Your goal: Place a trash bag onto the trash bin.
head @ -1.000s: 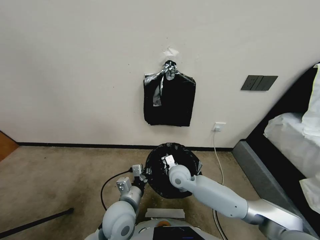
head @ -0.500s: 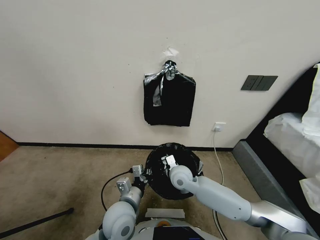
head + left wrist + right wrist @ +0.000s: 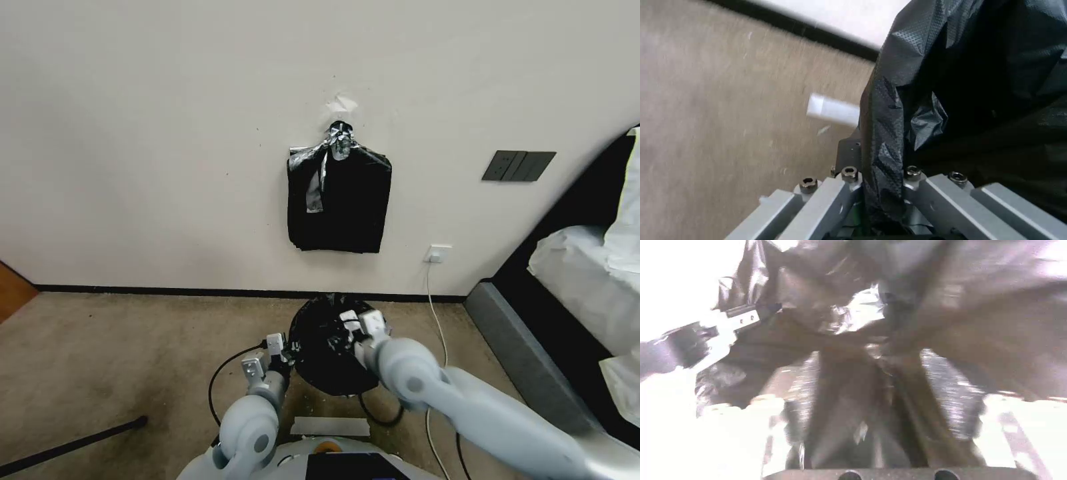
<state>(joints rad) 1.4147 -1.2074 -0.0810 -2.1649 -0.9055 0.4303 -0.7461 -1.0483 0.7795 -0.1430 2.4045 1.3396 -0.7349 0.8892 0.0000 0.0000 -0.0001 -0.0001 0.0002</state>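
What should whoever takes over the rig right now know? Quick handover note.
Left gripper: at the near-left edge of the trash bag, shut on a fold of the film, as the left wrist view shows.
Right gripper: open above the bag's mouth; the right wrist view is blurred.
Trash bin: on the carpet below the stack of black bags hung on the wall, hidden under the bag.
Done: bag draped over the bin.
Left: seating of the rim can't be confirmed; check, then release.

place: bedroom | cues: bed with white bedding point(image 3: 587, 267), carpet floor point(image 3: 133, 347), wall socket point(image 3: 438, 253)
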